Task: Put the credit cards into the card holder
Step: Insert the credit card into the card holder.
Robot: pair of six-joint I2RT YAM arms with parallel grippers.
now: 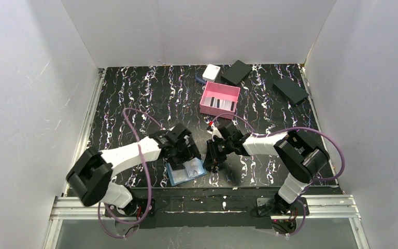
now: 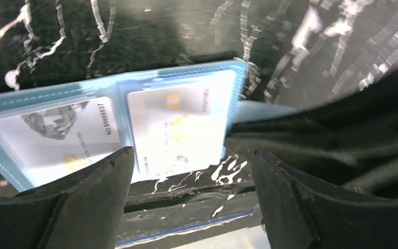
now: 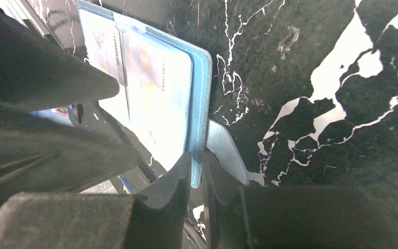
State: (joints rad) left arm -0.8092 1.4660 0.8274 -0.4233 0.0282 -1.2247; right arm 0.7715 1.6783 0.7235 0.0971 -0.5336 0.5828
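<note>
**Card holder open, right gripper pinching its edge**

The blue card holder [image 1: 175,177] lay open and flat on the tabletop [image 1: 150,98], right under the left gripper [image 2: 192,158]. The left gripper's two fingers stood wide apart and held nothing. Two credit cards [image 2: 179,129] sat side by side in the clear slots of the card holder, just past the left gripper's fingertips.

The right gripper [image 3: 198,168] was at the side edge of the card holder, close beside the left gripper. Its fingers were pressed close together on that blue edge, pinching it. The snap tab [image 3: 227,150] stuck out from the same edge, just beside the right gripper's fingers.

Far beyond both grippers, a pink tray [image 1: 219,98] stood on the tabletop. A white box [image 1: 211,71] and a black box [image 1: 236,71] lay just past the tray. Another black box [image 1: 290,90] lay off to the side of it.
</note>
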